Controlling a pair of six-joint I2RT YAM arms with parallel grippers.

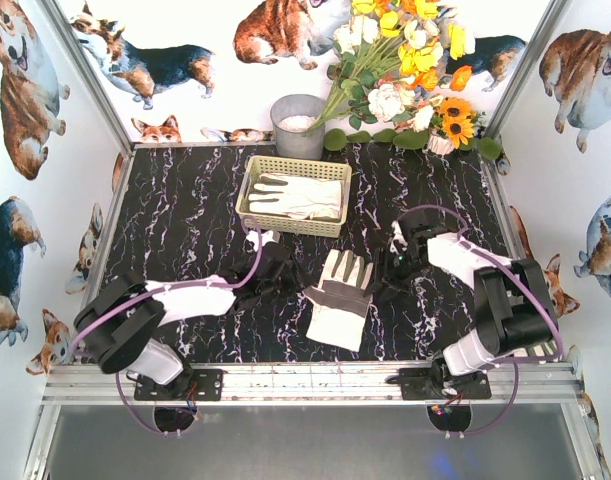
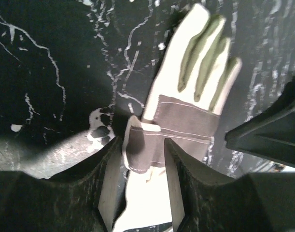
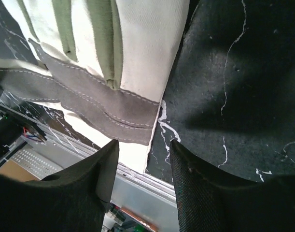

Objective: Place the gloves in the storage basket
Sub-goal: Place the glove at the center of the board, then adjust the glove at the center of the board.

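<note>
Loose glove (image 1: 340,295) lies flat on the surface (image 1: 185,250). Left pincer (image 2: 142,145) is apart around its thumb, right pincer (image 3: 143,150) apart at its edge, likely lining up a shared lift to the basket (image 1: 285,226).

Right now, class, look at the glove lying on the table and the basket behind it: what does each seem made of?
Glove: woven cream fabric, matte, likely cotton; visible stitch lines fasten darker grey patches, perhaps suede or synthetic. Basket: pale yellow plastic, apparently; its moulded lattice walls hold a rigid shape.
</note>
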